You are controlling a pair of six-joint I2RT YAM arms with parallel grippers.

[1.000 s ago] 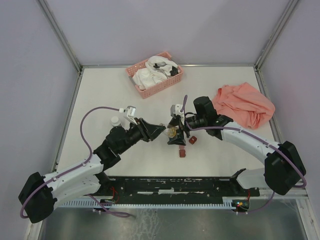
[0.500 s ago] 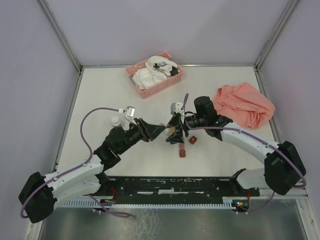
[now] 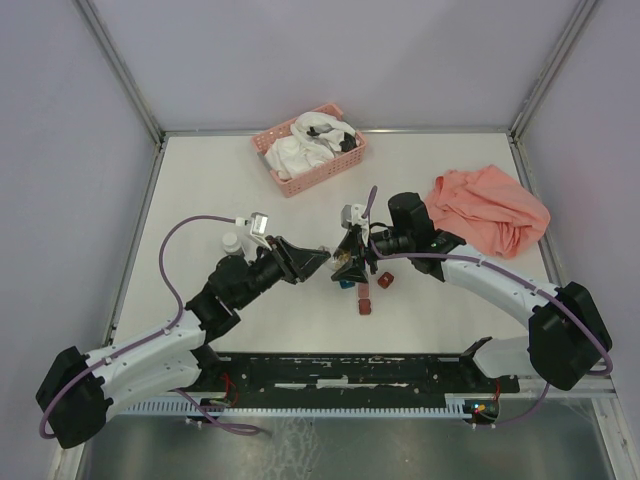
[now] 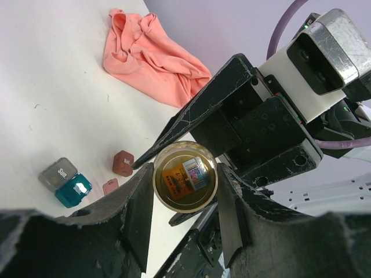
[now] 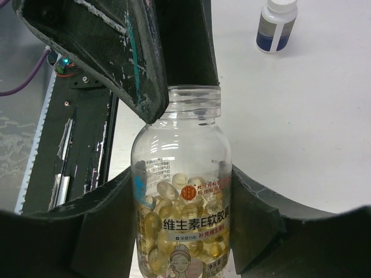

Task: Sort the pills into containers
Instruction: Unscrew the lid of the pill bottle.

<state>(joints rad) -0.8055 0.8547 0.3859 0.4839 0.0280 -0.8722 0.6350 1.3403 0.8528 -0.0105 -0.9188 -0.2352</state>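
The uncapped jar (image 5: 182,174) of amber pills (image 5: 168,194) is held at its neck end between the left fingers (image 4: 139,202), which are partly closed onto it. Its body is flanked closely by the right fingers (image 5: 255,214); whether it is gripped by them cannot be told. A grey container (image 4: 58,172), teal container (image 4: 73,190) and dark red container (image 4: 123,163) are seen on the tabletop (image 4: 46,87), left of the left fingers.

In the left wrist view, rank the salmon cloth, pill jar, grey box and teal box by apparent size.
1. Salmon cloth.
2. Pill jar, though nearness to the camera enlarges it.
3. Grey box and teal box look alike, unranked.
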